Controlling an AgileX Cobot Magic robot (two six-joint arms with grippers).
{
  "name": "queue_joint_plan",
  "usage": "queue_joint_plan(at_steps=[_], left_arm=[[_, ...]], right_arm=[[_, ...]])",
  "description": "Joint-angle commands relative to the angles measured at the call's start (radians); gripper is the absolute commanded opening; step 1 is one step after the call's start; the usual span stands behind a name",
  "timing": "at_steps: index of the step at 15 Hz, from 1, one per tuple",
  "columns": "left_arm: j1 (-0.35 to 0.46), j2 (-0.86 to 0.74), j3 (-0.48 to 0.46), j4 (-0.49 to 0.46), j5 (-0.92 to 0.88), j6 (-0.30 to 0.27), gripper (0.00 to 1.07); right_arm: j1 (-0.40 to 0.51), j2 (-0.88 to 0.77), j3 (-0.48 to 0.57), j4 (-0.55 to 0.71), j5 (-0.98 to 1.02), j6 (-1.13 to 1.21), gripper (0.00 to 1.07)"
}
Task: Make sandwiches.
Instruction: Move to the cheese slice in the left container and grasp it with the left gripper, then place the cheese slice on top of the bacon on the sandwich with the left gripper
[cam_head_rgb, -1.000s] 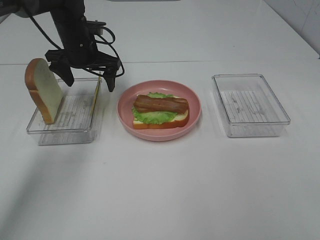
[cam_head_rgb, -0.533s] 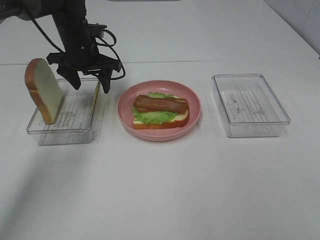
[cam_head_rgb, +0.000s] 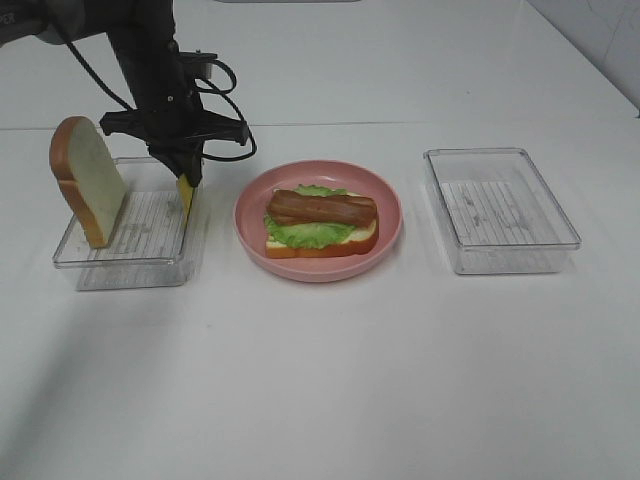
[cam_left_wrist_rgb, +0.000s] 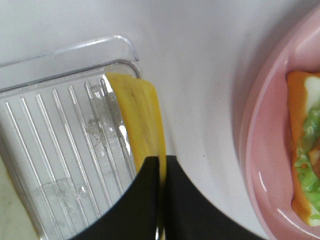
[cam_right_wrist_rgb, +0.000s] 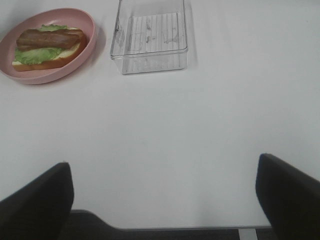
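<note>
Cheese square: a thin yellow cheese square (cam_left_wrist_rgb: 142, 120) stands on edge at the wall of the clear tray (cam_head_rgb: 120, 262) nearest the pink plate (cam_head_rgb: 320, 272), just beside the plate but not on it.
Stack so far: on the plate lie a bottom bread slice (cam_head_rgb: 320, 250), green lettuce (cam_head_rgb: 300, 235) over it, and a brown meat strip (cam_head_rgb: 322, 208) on top.
Upright bread slice: the second white slice (cam_head_rgb: 90, 185) leans at the end of the same tray farthest from the plate.
Step in hand: by my reading, picking up the cheese to lay it on the stack.
Doing it well: lift straight up until the cheese clears the tray wall. Carry it over the plate, lower it flat across the meat strip, and square it with the bread below. The grip is on one edge only, so the slice may droop or slip.
Left fingers: the two black left fingers (cam_left_wrist_rgb: 135, 200) are pressed together on the upper edge of the cheese, with only the slice between them.
Right fingers: the right fingers (cam_right_wrist_rgb: 40, 200) stand wide apart, hold nothing, and hang over bare bench (cam_head_rgb: 320, 380) well away from the plate.
Second tray: another clear tray (cam_head_rgb: 500, 262) sits on the plate's opposite side.
</note>
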Motion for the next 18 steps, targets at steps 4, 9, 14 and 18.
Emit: queue_joint_plan(at_steps=[4,9,14,18], left_arm=[[0.000,-0.003,-0.017,-0.014,0.015,-0.001,0.00],[-0.003,-0.012,-0.158,-0.057,0.121,-0.005,0.00],[-0.074,-0.088,-0.157,-0.114,0.121,-0.006,0.00],[-0.166,-0.105,-0.157,-0.218,0.121,0.008,0.00]], right_arm=[[-0.003,-0.030,0.004,-0.001,-0.008,-0.007,0.94],[-0.003,-0.030,0.004,-0.001,-0.008,-0.007,0.94],[-0.003,-0.030,0.004,-0.001,-0.008,-0.006,0.94],[-0.003,-0.030,0.004,-0.001,-0.008,-0.005,0.94]])
